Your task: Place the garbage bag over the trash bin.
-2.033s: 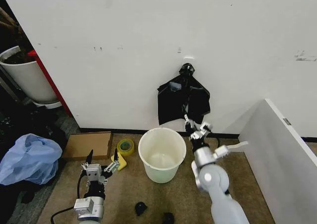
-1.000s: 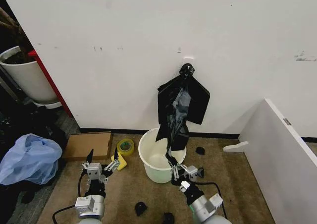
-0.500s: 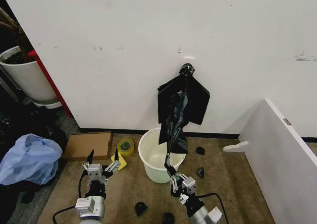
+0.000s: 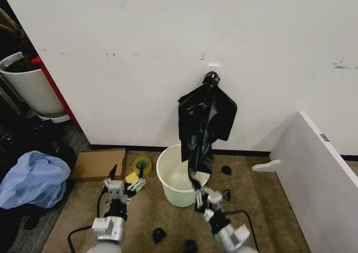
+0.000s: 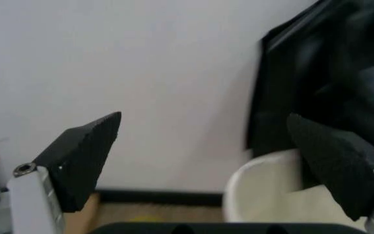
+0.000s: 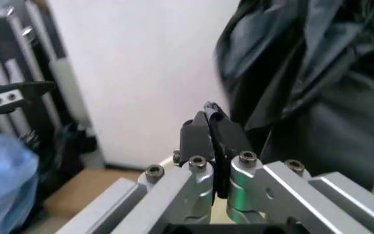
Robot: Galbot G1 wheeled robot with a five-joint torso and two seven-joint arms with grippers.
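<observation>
The glossy black garbage bag (image 4: pixel 197 136) hangs stretched from the wall down over the far rim of the cream-white trash bin (image 4: pixel 172 193). Just in front of the bin, my right gripper (image 4: pixel 201 197) is shut on the bag's thin lower end. In the right wrist view the right gripper (image 6: pixel 211 117) pinches a black strip, with the bag (image 6: pixel 317 83) rising behind. My left gripper (image 4: pixel 125 185) stands open well above the floor to the left of the bin. Between its fingers (image 5: pixel 83 156) the left wrist view shows the bin (image 5: pixel 265 195) and the bag (image 5: pixel 333 73).
A flat black bundle (image 4: pixel 225 114) hangs on the wall behind the bag. A yellow tape roll (image 4: pixel 141 164) and cardboard (image 4: pixel 99 163) lie left of the bin. Farther left are a pale blue bag (image 4: pixel 32 180) and a big white tub (image 4: pixel 29 88). A white partition (image 4: pixel 321 186) stands at the right.
My right gripper came down from the bundle on the wall to in front of the bin, drawing the garbage bag down. My left gripper has shifted right toward the bin.
</observation>
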